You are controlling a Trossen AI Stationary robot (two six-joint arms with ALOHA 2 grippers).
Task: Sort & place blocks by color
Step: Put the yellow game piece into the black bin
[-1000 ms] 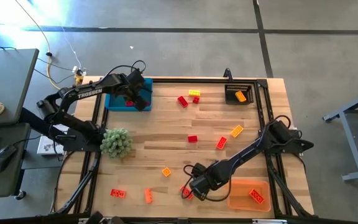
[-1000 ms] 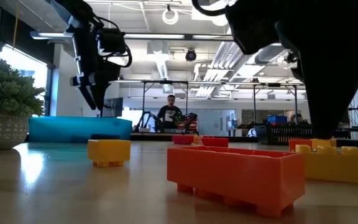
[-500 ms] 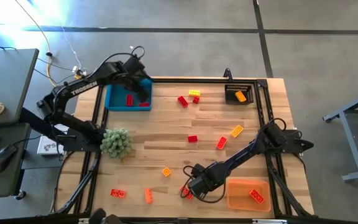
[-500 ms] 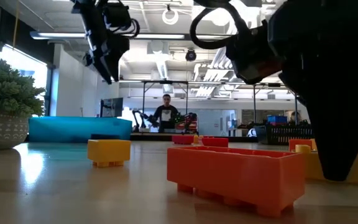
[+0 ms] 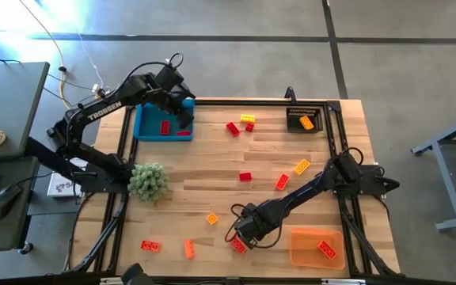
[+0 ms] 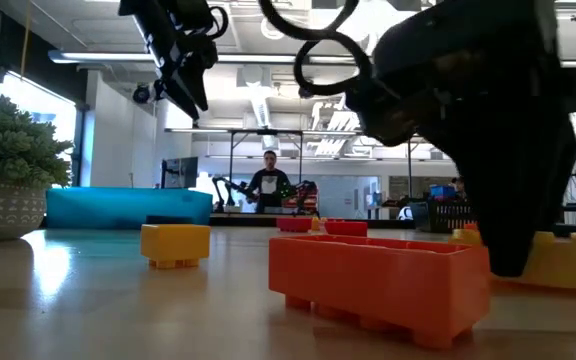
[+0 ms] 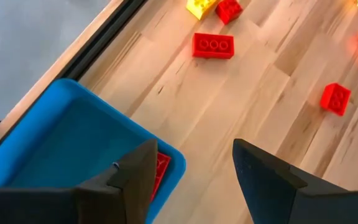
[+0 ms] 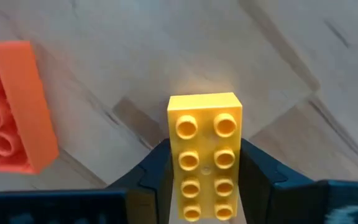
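- Right claw (image 8: 205,167) has just pinched in on the yellow block (image 8: 205,155). Its fingers press both long sides, studs up, near the table's (image 5: 212,186) front edge, left of the orange bin (image 5: 299,255) at the front right corner.
- An orange block (image 8: 8,106) lies just beside it on the wood, not touching the fingers.
- Left claw (image 7: 191,180) has come up and off the blue bin (image 5: 142,131) at the far left corner. Its fingers are spread with nothing between them, and a red block (image 5: 165,127) lies in the bin.
- Judgement: the red drop looks done and the yellow pick is at the grasp stage. Lift and carry are still to come.
- Many blocks are still loose on the table, e.g. the red and yellow ones (image 5: 240,125) near the far edge.
- Hidden: from above the right arm covers the yellow block, so only the wrist view shows the grip.
- Cannot tell whether the block is off the wood yet.
- Low view gives the right claw only as a dark mass.
- Black bin (image 5: 291,119) at the far right corner holds one orange-yellow piece (image 5: 306,123), exact colour unclear.
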